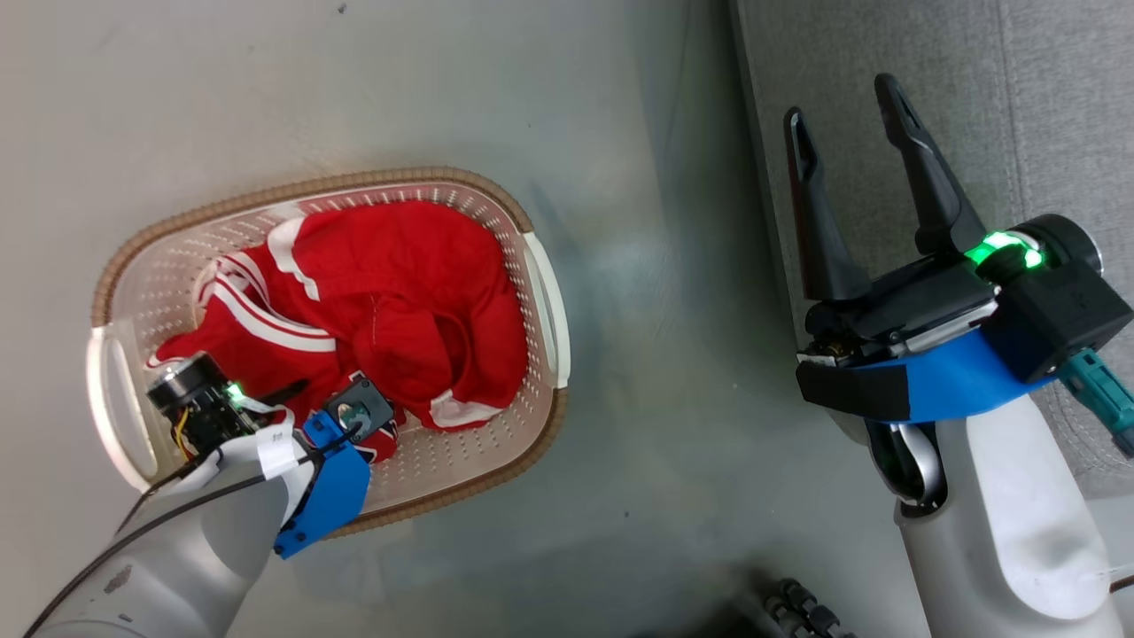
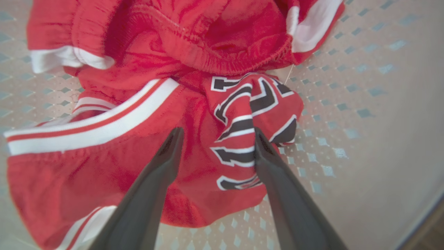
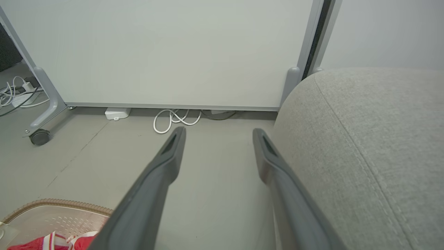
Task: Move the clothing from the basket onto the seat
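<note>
The cream basket (image 1: 540, 292) with a brown rim stands on the floor at the left. Inside it lies the clothing (image 1: 399, 292), red with white stripes, bunched in a heap. My left wrist (image 1: 266, 425) reaches down into the basket's near end and hides the fingers in the head view. In the left wrist view my left gripper (image 2: 218, 132) is open, its fingers straddling a fold of the clothing (image 2: 131, 149) that bears black-and-white lettering. My right gripper (image 1: 850, 102) hangs open and empty over the edge of the grey seat (image 1: 1045, 115). The right gripper (image 3: 218, 131) has the seat (image 3: 364, 146) at its right.
Bare grey floor (image 1: 673, 354) separates basket and seat. In the right wrist view, a white panel (image 3: 173, 52) on castered legs stands beyond, with white cables (image 3: 173, 119) on the floor at its foot. The basket's rim (image 3: 52, 203) shows at that view's lower left.
</note>
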Available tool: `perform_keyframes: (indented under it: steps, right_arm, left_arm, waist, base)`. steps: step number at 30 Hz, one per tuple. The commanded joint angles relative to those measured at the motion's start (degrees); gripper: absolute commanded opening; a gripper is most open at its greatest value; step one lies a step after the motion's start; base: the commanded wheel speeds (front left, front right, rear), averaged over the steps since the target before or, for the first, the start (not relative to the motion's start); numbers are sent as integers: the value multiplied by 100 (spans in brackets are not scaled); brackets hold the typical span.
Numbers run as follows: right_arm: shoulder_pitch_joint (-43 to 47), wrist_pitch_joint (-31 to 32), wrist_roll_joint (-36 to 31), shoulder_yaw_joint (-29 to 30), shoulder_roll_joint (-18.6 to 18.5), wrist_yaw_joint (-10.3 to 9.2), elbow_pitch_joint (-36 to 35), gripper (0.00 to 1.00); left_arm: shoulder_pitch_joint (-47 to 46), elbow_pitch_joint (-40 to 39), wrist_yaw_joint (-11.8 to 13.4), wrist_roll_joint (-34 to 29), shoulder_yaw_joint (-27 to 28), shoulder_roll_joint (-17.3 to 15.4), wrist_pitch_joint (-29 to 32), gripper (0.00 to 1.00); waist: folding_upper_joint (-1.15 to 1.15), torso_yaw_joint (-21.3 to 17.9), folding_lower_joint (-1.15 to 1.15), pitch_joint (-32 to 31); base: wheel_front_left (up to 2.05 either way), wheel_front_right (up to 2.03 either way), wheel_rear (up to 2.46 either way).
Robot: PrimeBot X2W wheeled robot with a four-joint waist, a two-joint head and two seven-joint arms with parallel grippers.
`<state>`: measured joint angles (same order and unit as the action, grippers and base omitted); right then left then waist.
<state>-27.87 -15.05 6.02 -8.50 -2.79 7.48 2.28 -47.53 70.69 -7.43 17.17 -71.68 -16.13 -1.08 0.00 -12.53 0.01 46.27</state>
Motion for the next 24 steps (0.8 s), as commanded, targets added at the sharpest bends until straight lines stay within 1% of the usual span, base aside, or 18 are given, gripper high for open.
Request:
perform_keyframes:
  steps: [1,5,12,13,14,15,19,24]
  right_arm:
    - [-138,-20,-26,12,-17,3,-75,100]
    - [-191,-20,-18,54,-18,3,-188,100]
    - [-271,-20,2,111,-17,3,-298,100]
    - [-278,-20,-5,115,-17,3,-302,100]
    - [-296,-20,-8,117,-17,3,-307,100]
    - [-311,-20,-13,123,-17,3,-315,100]
    - [-317,-20,-41,147,-17,3,-298,100]
    - [-255,-20,-80,162,-17,3,-247,100]
  left_arm:
    - [-138,-3,-5,-10,-70,-75,153,100]
    - [-295,-20,-5,108,-130,-135,474,100]
    - [-396,-110,-5,167,-171,-161,695,100]
    - [-407,-124,-5,150,-175,-161,707,82]
    - [-411,-135,-5,125,-179,-158,733,15]
    - [-414,-147,-5,104,-182,-150,748,0]
    - [-431,-201,-5,19,-186,-117,801,0]
    - [-377,-280,-5,49,-185,-16,652,0]
  waist:
    - [0,-66,-1,229]
    - [0,-124,-1,475]
    - [0,-135,-1,693]
    - [0,-134,-1,707]
    - [0,-133,-1,716]
    - [0,-129,-1,720]
    - [0,-102,-1,693]
    - [0,-44,-1,510]
  base:
    - [0,0,0]
    - [0,0,0]
    - [0,0,0]
    - [0,0,0]
    - [0,0,0]
    - [0,0,0]
    - [0,0,0]
    - [0,0,0]
